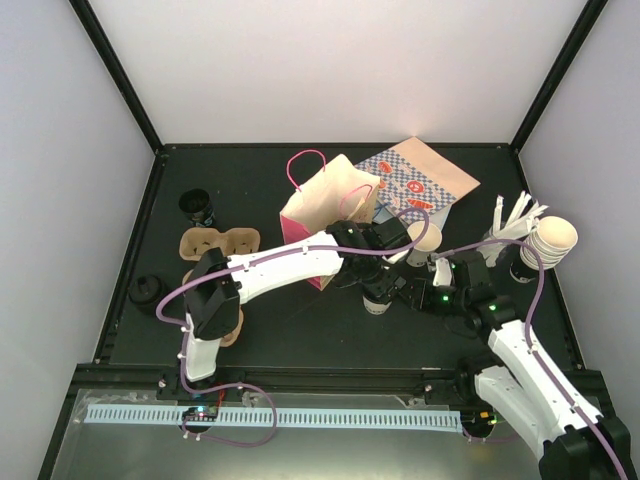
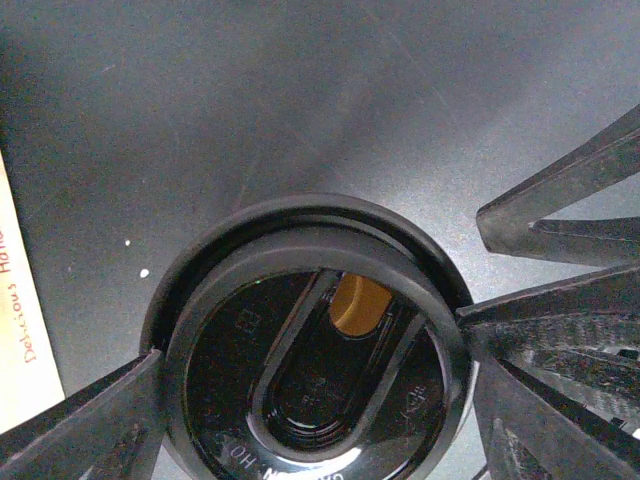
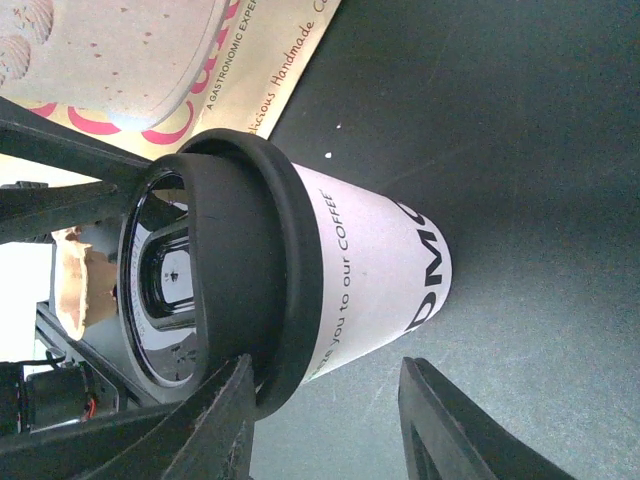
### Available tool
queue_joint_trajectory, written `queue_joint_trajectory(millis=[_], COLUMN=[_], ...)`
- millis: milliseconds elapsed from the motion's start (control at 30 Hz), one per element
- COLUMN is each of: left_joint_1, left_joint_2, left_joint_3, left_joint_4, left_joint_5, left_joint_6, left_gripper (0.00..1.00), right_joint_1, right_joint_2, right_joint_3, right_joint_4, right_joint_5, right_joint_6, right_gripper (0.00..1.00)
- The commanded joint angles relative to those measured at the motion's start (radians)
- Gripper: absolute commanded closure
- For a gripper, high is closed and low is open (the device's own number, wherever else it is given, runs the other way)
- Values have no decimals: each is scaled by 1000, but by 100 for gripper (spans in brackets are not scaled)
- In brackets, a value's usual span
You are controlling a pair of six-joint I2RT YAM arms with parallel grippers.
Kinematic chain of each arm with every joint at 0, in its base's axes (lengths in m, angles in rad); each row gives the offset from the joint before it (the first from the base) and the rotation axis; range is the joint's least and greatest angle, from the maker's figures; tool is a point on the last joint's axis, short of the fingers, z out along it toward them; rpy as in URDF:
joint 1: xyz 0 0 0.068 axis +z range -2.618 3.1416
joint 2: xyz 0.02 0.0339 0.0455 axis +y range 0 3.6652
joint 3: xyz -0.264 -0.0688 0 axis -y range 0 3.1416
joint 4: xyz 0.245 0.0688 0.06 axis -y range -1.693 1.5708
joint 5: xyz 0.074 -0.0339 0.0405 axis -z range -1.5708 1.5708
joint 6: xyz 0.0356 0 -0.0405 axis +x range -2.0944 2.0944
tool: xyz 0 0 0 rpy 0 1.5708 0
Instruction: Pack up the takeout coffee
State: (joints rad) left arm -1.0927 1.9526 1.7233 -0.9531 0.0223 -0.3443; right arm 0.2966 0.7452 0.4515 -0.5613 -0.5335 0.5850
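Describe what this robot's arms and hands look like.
Both arms, left arm and right arm, have white shell links with black joints. A thin purple cable runs along each. Small green lights glow near the right wrist. The left hand and right hand are black, with two tapered fingers ribbed by open triangular cut-outs.

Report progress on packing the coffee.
Done: black lid sits on the white cup. In hand: left end effector grips the lid's rim; right end effector hangs open beside the cup. Left: cup stands on the table, outside the pink bag.
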Motion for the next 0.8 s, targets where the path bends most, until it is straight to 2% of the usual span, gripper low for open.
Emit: queue_joint_trajectory(millis=[0, 133, 267, 767], left_joint_1=[5, 5, 5, -6], left_joint_2=[22, 22, 25, 14], left_joint_3=[13, 9, -4, -115], left_joint_4=[19, 19, 19, 71], left_joint_5=[5, 7, 7, 21], left_joint_6=[19, 20, 23, 4], left_gripper=[17, 25, 29, 31], right_joint_1=[4, 3, 3, 8], right_joint_2=[5, 7, 13, 36], right_joint_3=[-10, -18, -33, -179], right_joint_4=[28, 25, 16, -55], right_joint_5=[-10, -5, -1, 101], right_joint_6=[6, 4, 1, 65], right_gripper=[57, 58, 59, 70])
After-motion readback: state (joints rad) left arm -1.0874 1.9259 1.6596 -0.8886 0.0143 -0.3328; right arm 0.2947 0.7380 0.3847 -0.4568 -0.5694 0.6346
